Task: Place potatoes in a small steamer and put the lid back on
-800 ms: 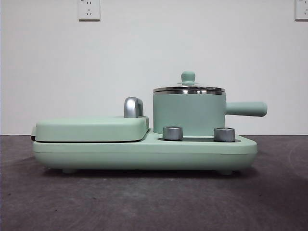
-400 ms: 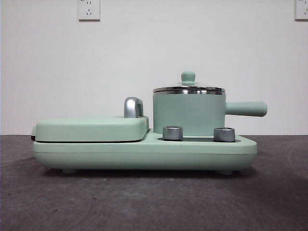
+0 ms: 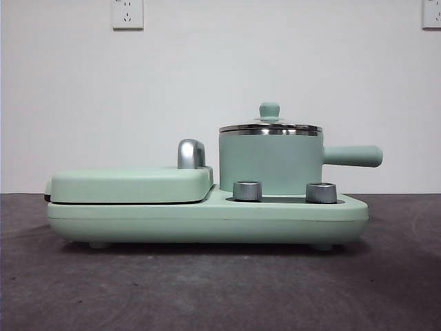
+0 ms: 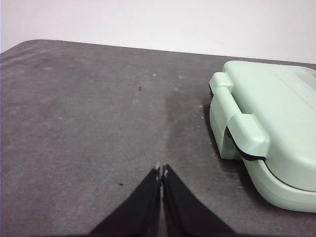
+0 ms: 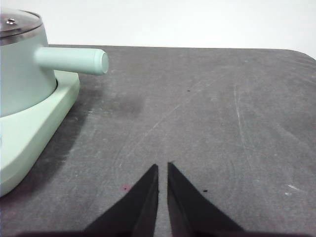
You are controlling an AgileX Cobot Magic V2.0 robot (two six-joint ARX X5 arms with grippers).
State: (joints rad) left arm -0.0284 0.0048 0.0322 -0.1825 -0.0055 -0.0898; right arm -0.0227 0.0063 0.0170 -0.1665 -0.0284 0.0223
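Nothing has changed across the front views from a second ago to now. The mint-green cylindrical steamer pot [image 3: 270, 164], its round glass lid with the steel rim and green knob [image 3: 269, 123], and the flat mint-green griddle cover [image 3: 131, 185] show no shift in place, tilt or contact, and no arm has entered.

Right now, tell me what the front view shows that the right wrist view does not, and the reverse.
Only the front view shows the flat griddle cover with its chrome handle, the two silver dials, the lid's green knob and the wall sockets. Only the right wrist view shows the right gripper, jaws nearly together, holding nothing, over bare grey table beside the appliance. Both show the green pot with its lid on, its straight side handle and the base under it. No potato appears in either.
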